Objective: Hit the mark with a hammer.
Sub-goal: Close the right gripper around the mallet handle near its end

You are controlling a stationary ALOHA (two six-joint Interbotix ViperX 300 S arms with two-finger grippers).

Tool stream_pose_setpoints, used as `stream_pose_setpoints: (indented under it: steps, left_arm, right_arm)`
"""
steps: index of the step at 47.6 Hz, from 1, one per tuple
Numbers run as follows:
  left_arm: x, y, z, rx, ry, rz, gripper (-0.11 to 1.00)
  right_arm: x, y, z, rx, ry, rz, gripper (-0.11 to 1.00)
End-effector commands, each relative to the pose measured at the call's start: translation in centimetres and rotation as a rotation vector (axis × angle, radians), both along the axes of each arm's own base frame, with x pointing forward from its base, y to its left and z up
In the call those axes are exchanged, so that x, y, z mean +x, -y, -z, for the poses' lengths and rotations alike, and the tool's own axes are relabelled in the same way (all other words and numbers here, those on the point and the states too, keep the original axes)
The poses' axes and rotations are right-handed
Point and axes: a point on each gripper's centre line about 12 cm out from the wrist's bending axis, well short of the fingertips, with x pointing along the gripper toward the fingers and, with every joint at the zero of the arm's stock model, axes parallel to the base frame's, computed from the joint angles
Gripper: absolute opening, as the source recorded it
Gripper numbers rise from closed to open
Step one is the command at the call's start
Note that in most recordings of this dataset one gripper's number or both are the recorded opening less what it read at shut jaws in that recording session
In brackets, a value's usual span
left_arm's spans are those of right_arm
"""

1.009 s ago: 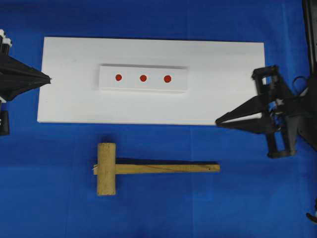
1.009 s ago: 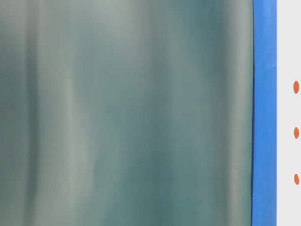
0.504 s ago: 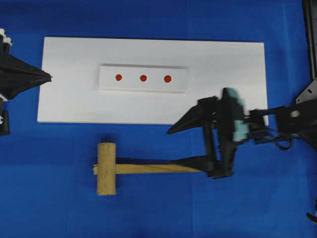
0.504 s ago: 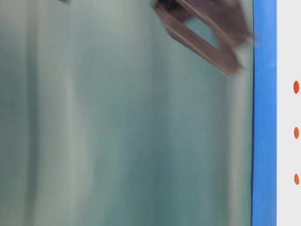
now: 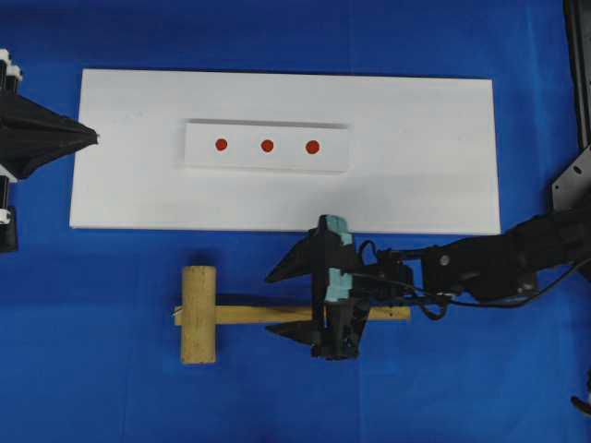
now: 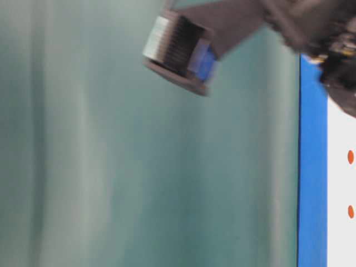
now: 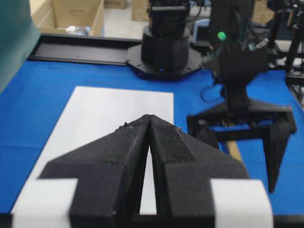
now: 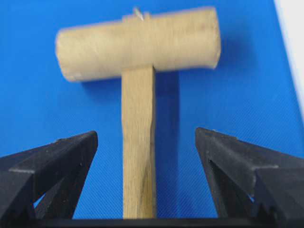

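The hammer (image 5: 198,314) lies flat on the blue mat below the white board (image 5: 416,138), head to the left and handle running right. My right gripper (image 5: 270,305) is open, one finger on each side of the handle at mid-length, not touching it. The right wrist view shows the handle (image 8: 138,142) between the spread jaws of the right gripper (image 8: 146,134), with the head (image 8: 137,42) beyond. Three red marks (image 5: 267,145) sit on a raised white block. My left gripper (image 5: 95,138) is shut and empty at the board's left edge; its closed tips (image 7: 150,116) point over the board.
The white board (image 7: 118,109) lies between the two arms. In the left wrist view the right gripper (image 7: 237,137) stands across the mat. The table-level view is mostly a blurred green backdrop, with part of the right arm (image 6: 183,50) at the top and two marks (image 6: 350,157) at the right edge.
The right arm swept in from the right edge to the hammer, its jaws opened wide, and they now straddle the handle. The left gripper stayed put.
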Motion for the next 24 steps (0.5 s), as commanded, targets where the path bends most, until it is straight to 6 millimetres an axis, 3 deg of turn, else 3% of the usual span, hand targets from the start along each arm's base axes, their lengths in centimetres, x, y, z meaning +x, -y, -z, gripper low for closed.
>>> stream_pose_setpoints:
  steps: [1,14,24]
  left_arm:
    - [0.2,-0.2,-0.3,-0.006,0.006,-0.008,0.02]
    - [0.1,-0.5,-0.1,-0.005,0.000,-0.027,0.02]
    - [0.1,-0.5,0.0,-0.006,-0.001,-0.027,0.02]
  right_arm:
    - [0.9,-0.8,-0.5,0.013,0.028,-0.001,0.86]
    - [1.3,-1.2,2.2,0.006,-0.022,0.004,0.86]
    - [1.4,-1.2,2.6,-0.005,-0.030,-0.001,0.83]
